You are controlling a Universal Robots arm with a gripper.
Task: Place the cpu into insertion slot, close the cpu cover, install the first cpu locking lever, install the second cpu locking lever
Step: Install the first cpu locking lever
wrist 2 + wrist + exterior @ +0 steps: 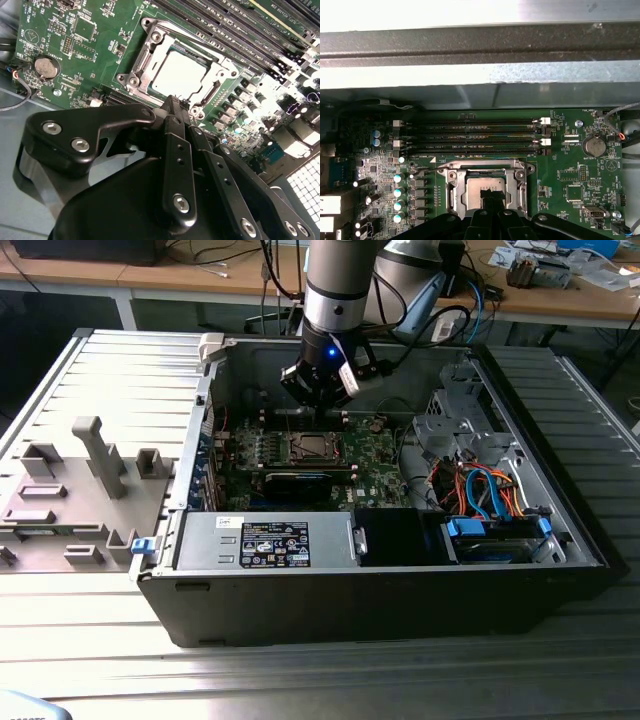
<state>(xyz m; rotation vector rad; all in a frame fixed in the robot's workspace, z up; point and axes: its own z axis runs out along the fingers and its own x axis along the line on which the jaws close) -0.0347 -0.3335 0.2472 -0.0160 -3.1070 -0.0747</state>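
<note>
One black gripper (318, 400) on the silver arm hangs inside the open black computer case (400, 590) in the exterior view, above the green motherboard (375, 455) and just beyond the silver-rimmed square insertion slot (311, 448).

In the second wrist view the flat silver-grey square cpu (178, 75) lies in the slot, framed by the thin silvery cpu cover (150, 52) lying flat around it. The black fingers (172, 112) meet at their tips, jaws closed on nothing, just above the socket's near edge.

In the first wrist view the cpu (477, 192) sits below the long black memory slots (470, 135), fingertips (489, 196) over it.
</note>
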